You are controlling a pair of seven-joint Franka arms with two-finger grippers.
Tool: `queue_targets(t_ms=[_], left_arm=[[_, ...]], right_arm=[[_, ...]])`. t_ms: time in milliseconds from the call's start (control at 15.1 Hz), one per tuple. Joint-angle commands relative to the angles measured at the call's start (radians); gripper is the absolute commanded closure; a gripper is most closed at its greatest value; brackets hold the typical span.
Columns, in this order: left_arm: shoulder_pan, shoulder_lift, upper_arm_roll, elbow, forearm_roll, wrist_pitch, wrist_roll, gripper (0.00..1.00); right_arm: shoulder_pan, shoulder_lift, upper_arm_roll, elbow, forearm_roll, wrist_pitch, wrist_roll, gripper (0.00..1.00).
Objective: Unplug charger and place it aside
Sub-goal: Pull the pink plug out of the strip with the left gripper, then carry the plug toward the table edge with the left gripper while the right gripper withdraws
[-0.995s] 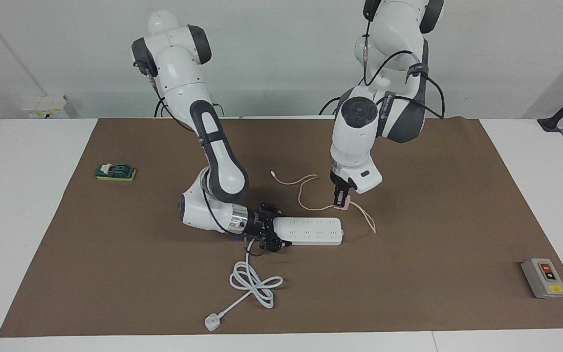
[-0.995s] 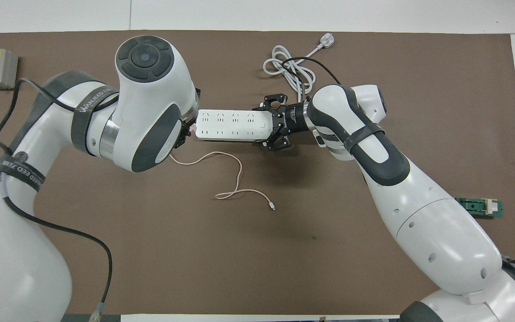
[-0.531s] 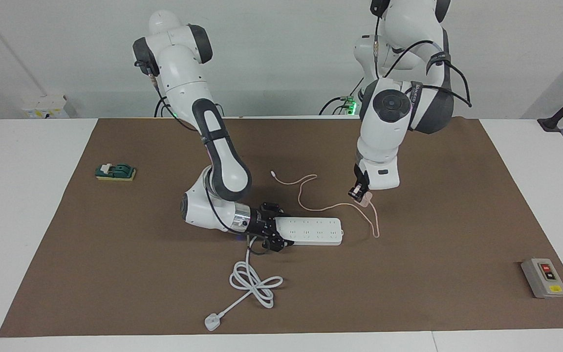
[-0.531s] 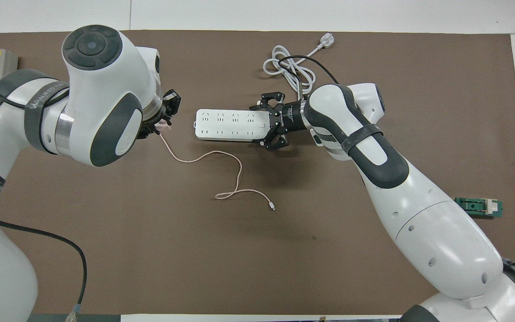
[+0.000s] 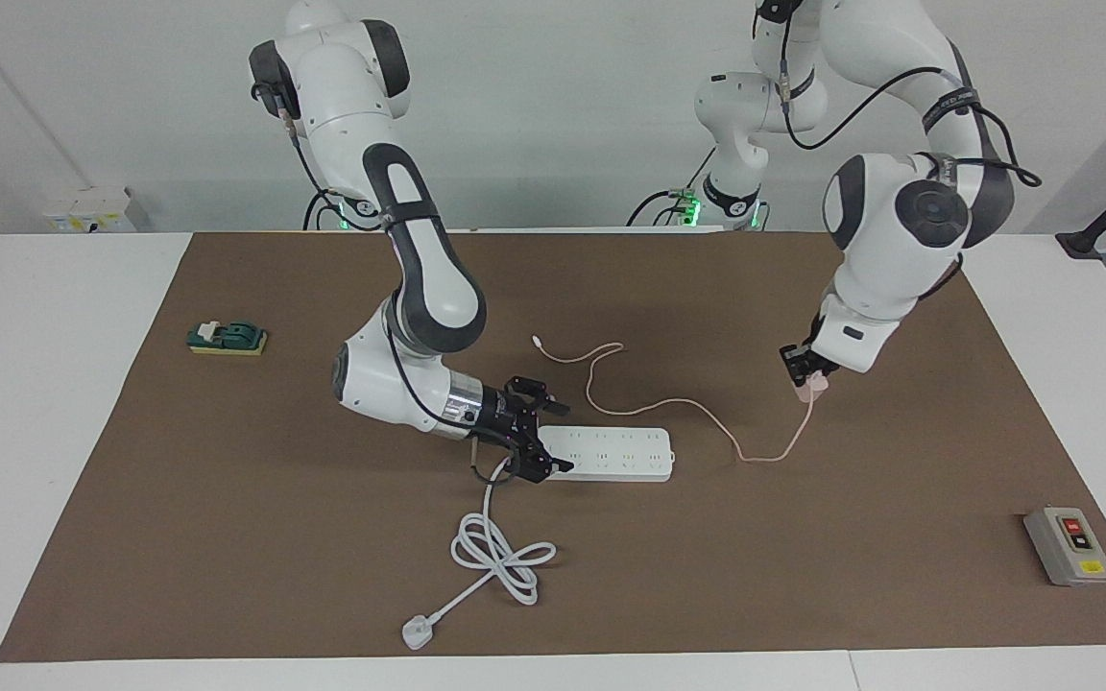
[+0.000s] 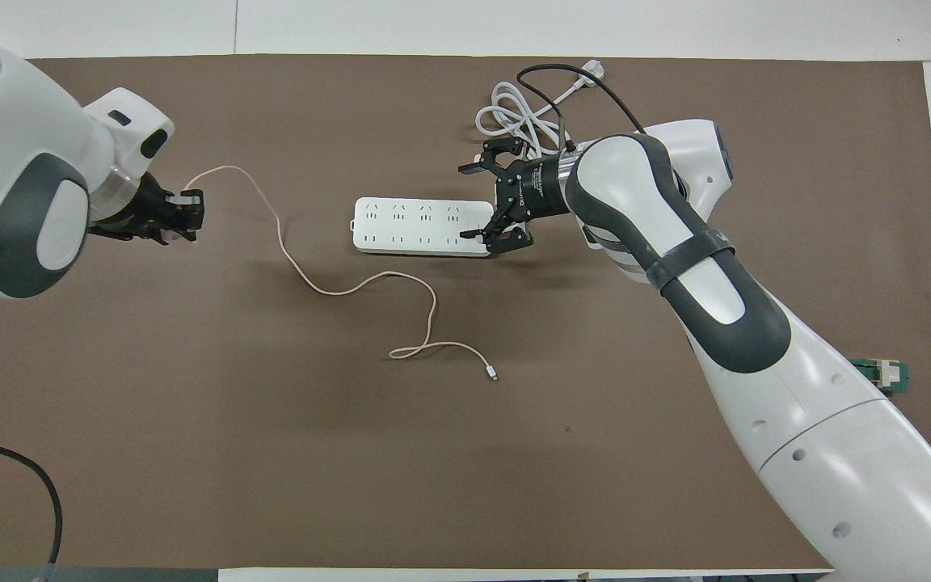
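Charger [image 5: 814, 388] hangs pinched in my left gripper [image 5: 805, 376] above the brown mat [image 5: 851, 537], well apart from the power strip [image 5: 615, 454]; its pink cable [image 6: 336, 289] trails across the mat. My right gripper [image 5: 536, 437], fingers spread wide, hovers above the strip's end without clamping it. Bare mat lies all around the charger. A grey switch box [image 5: 1069, 545] sits near the mat's edge.

Matt brown mat [image 5: 803, 537], glossy plastic power strip [image 5: 620, 453].
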Motion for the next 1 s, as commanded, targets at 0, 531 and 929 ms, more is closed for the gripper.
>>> queue_targets(t_ms=[0,531,929], left_arm=[[0.089,-0.078,-0.008,-0.15,-0.024,0.087,0.221,1.0],[0.204,-0.197,-0.008,-0.491,-0.293,0.352,0.535,1.0],[0.207,-0.213,-0.008,-0.58,-0.363,0.352,0.552,1.0]], right_arm=[[-0.028,-0.077,0.005,-0.047,-0.127,-0.047,0.096,0.0],[-0.095,-0.263,0.005,-0.044,-0.523,-0.254,0.093,0.0],[-0.138,-0.372,0.005,-0.044,-0.738,-0.433,-0.21,0.0]])
